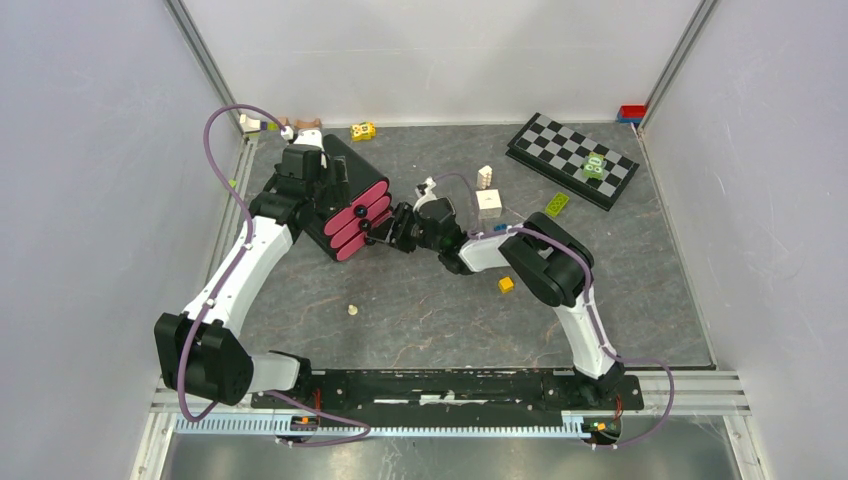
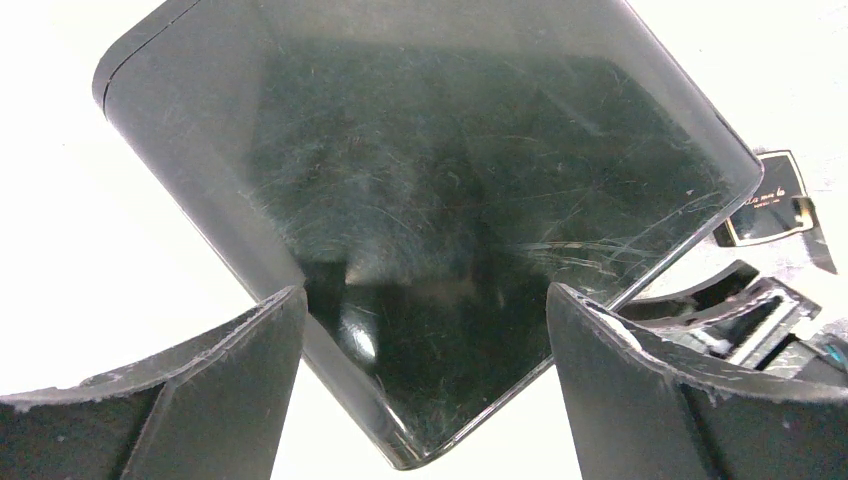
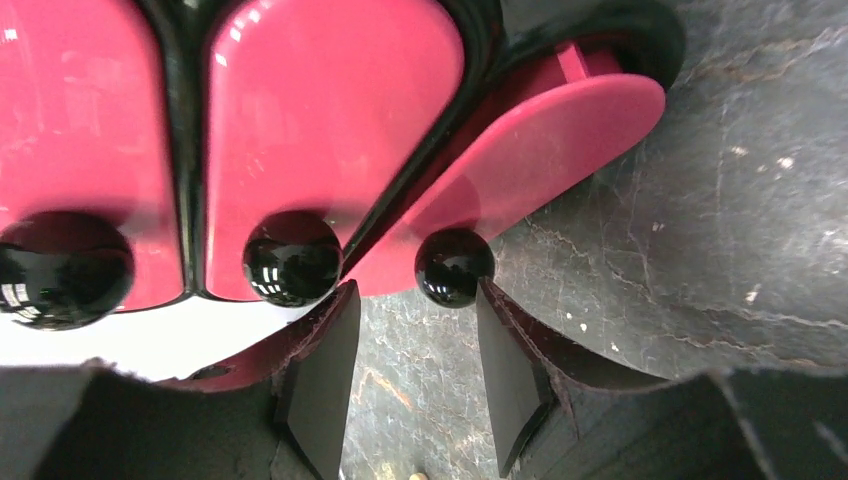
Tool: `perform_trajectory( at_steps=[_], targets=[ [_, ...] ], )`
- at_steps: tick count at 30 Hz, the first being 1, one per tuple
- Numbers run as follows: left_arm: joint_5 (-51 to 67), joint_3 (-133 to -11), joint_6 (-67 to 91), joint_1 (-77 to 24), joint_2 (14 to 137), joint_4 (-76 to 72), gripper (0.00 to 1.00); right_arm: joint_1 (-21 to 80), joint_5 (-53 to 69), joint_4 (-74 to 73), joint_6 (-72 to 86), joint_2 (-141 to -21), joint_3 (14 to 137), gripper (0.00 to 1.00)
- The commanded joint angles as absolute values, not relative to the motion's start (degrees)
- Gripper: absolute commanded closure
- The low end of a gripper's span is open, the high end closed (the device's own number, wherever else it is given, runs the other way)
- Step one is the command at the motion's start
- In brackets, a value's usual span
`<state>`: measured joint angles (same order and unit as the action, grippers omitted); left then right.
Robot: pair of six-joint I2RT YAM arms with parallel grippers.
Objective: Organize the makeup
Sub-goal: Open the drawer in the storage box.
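Note:
A black organiser box (image 1: 345, 170) with three pink drawers (image 1: 357, 220) lies left of centre. My left gripper (image 1: 303, 160) stands open over its near corner; in the left wrist view the glossy box top (image 2: 430, 180) fills the frame, its corner between the spread fingers (image 2: 240, 380). My right gripper (image 3: 413, 300) is open at the drawer fronts. The black knob (image 3: 455, 266) of the end drawer (image 3: 540, 140), which is pulled partly out, sits just past its fingertips, not gripped. A few small pieces (image 1: 300, 125) lie by the back wall behind the box.
A checkerboard (image 1: 545, 145) with a green block (image 1: 596, 165) lies at the back right. A white cube (image 1: 489, 200), a yellow block (image 1: 363, 131), a green block (image 1: 556, 204), an orange block (image 1: 506, 285) and a small beige piece (image 1: 352, 309) are scattered on the mat.

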<state>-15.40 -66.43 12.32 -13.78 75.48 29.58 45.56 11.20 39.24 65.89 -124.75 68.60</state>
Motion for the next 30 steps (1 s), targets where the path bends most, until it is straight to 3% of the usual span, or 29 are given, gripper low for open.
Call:
perform_trajectory(
  at_steps=[1, 9, 17, 21, 30],
  targets=[
    [-15.5, -65.5, 10.6, -14.4, 77.4, 33.9, 0.06, 46.6, 12.1, 40.4, 66.8, -126.7, 71.8, 0.47],
    [-15.6, -65.5, 10.6, -14.3, 77.4, 33.9, 0.06, 46.6, 12.0, 40.5, 67.1, -128.8, 73.7, 0.48],
    [-15.6, -65.4, 10.5, -14.4, 77.4, 33.9, 0.06, 46.6, 11.7, 41.7, 67.0, -129.5, 73.4, 0.65],
    [-15.7, -65.4, 10.5, -14.4, 77.4, 33.9, 0.06, 46.6, 11.0, 43.2, 66.5, -127.2, 69.2, 0.72],
    [-15.6, -65.4, 10.5, -14.5, 77.5, 33.9, 0.06, 47.2, 8.9, 44.9, 62.0, -118.2, 56.9, 0.74]
  ],
)
